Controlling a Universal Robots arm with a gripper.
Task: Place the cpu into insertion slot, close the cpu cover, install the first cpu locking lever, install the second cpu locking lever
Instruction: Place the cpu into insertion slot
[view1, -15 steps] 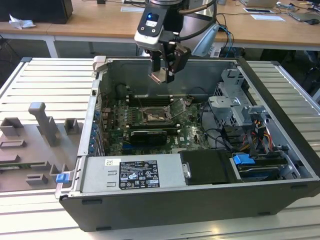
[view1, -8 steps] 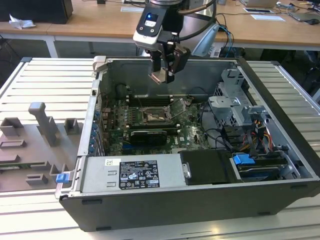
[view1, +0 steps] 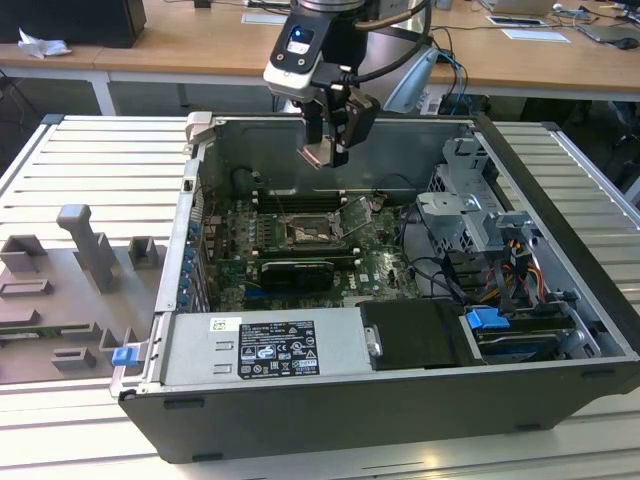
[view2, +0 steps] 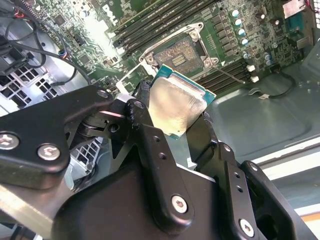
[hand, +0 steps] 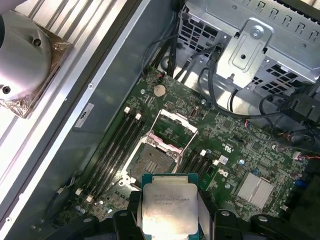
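Cpu (hand: 169, 207): gripped by two opposite edges between my fingers (view2: 150, 135), with the silver-grey top (view2: 177, 107) facing both wrist cameras. It is in the air above the motherboard (hand: 235, 155), apart from the socket.
Gripper (view1: 325, 155): clenched on the cpu, hanging over the open computer case (view1: 400, 420) near its far wall.
Insertion slot (hand: 150, 162): bare, dark pin field exposed, near the middle of the motherboard, with long black memory slots (hand: 117, 145) on both sides.
Cpu cover (hand: 176, 121): swung up on its hinge and standing open at one edge of the slot.
Case: tower lying on its side on the bench (view1: 100, 160). The power supply (view1: 265, 345) runs along its near edge and the drive cage (view1: 480, 215) sits at the exterior view's right end.
Bench: pale ribbed metal slats, with a grey fixture block (view1: 70, 290) by the edge at the exterior view's left.
Room: wooden desks (view1: 200, 55) beyond the bench's far edge, carrying papers.
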